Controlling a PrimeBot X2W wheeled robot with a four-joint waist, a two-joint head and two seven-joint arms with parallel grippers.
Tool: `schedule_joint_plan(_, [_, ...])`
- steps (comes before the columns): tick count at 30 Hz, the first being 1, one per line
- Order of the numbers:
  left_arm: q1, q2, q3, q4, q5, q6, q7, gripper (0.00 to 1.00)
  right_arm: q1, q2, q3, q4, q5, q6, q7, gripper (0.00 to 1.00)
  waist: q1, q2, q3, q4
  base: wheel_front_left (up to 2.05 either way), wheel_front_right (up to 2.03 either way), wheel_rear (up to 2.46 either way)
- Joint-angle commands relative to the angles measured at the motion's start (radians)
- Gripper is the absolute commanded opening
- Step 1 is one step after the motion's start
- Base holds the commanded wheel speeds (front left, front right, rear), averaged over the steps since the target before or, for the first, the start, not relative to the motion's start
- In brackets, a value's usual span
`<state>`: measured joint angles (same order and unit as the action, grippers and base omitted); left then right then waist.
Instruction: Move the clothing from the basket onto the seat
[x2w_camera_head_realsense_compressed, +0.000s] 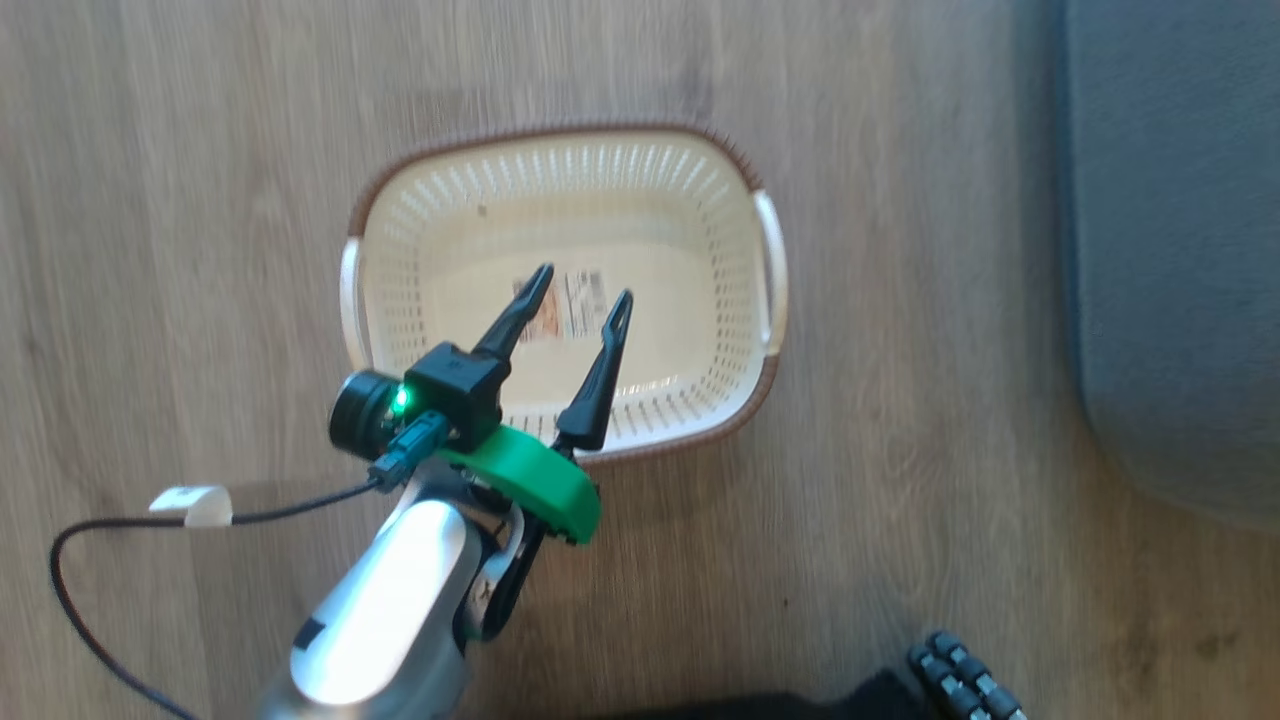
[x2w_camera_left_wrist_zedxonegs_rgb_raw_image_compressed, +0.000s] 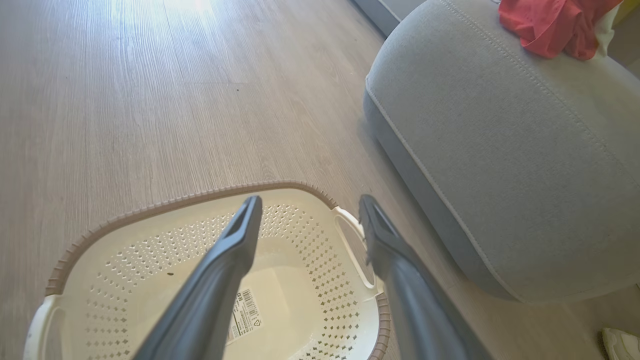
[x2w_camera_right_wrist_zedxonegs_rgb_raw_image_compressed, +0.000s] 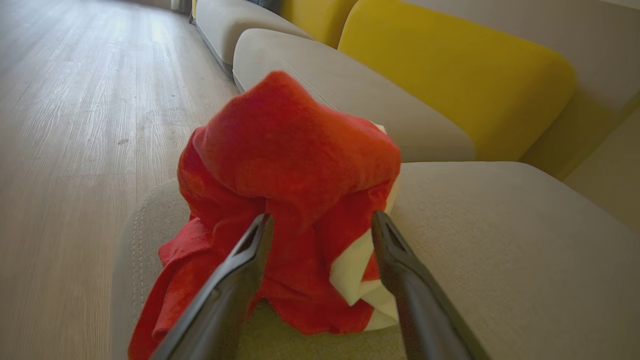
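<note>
The cream basket stands on the wooden floor, holding nothing but its label sticker. My left gripper hovers over its near half, open, with nothing between the fingers. In the left wrist view that gripper points across the basket toward the floor beyond, with the grey seat to the right. The clothing, a heap of bright red cloth with a white piece showing, lies on the seat near its rounded corner. My right gripper is open, its fingers spread either side of the heap's lower part.
Yellow back cushions stand behind the seat, with more grey seats beyond. A black cable with a white tag trails from the left arm over the floor. A dark ridged part shows at the head view's bottom edge. Something pale lies on the floor by the seat.
</note>
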<state>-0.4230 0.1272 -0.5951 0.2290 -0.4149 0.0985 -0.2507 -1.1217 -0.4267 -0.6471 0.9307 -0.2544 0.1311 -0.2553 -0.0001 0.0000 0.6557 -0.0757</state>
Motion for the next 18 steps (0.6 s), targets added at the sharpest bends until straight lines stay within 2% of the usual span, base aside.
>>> schedule_joint_plan(1, [0.039, -0.001, 0.029, -0.009, -0.01, -0.006, -0.007, 1.0, 0.066, -0.012, 0.031, -0.048, 0.028, 0.0, -0.006, 1.0, 0.0001, 0.0, -0.114, -0.026, 0.0, 0.0, 0.0])
schedule_joint_plan(9, [0.139, -0.004, 0.118, 0.072, -0.07, 0.004, -0.01, 1.0, 0.412, 0.082, 0.253, -0.264, 0.276, 0.0, -0.006, 1.0, 0.0001, 0.0, -0.361, -0.011, 0.0, 0.0, 0.0])
schedule_joint_plan(13, [0.204, 0.001, 0.202, 0.081, -0.072, 0.014, -0.011, 1.0, 0.593, 0.156, 0.345, -0.398, 0.347, 0.0, -0.006, 1.0, 0.0001, 0.0, -0.464, 0.017, 0.0, 0.0, 0.0])
schedule_joint_plan(18, [0.263, 0.0, 0.287, 0.076, -0.038, 0.006, -0.011, 1.0, 0.753, 0.235, 0.408, -0.527, 0.396, 0.0, -0.006, 1.0, 0.0001, 0.0, -0.536, 0.061, 0.0, 0.0, 0.0])
